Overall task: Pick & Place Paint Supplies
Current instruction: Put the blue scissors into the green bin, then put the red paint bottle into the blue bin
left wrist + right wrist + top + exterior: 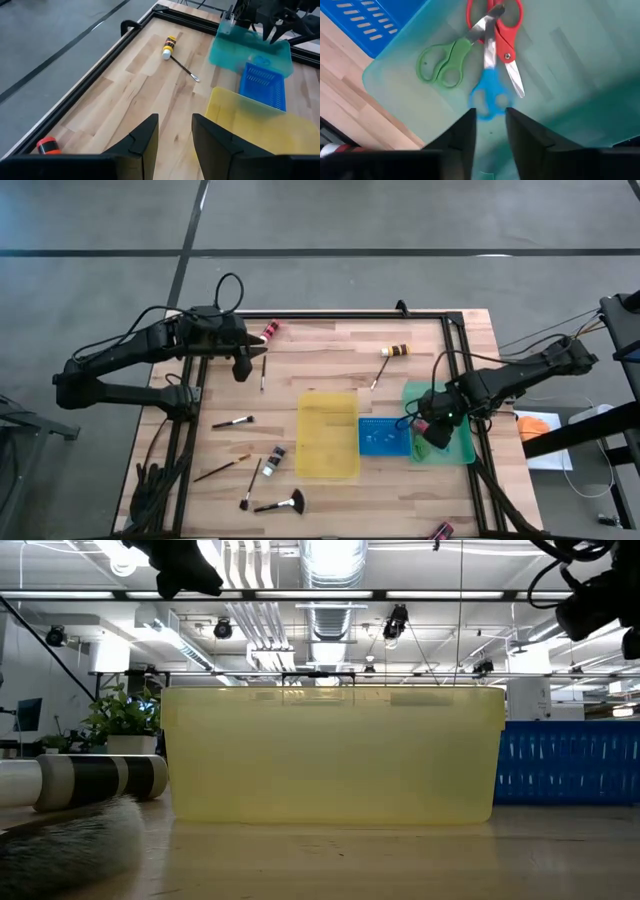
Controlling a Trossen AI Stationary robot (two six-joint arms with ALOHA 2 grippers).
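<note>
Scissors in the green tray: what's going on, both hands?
Right hand open above scissors lying in green tray. Left hand empty, open, over table's far-left corner. Nothing blocking.

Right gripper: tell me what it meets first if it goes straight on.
Probably the blue-handled scissors, lying right ahead of the right gripper in the green tray; the depth is unclear.

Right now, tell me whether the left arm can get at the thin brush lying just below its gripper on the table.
Probably yes. The left gripper hangs open over the table's back left part, and the thin brush lies right beside it on bare wood, nothing on or against it. The red bottle sits apart, farther back.
</note>
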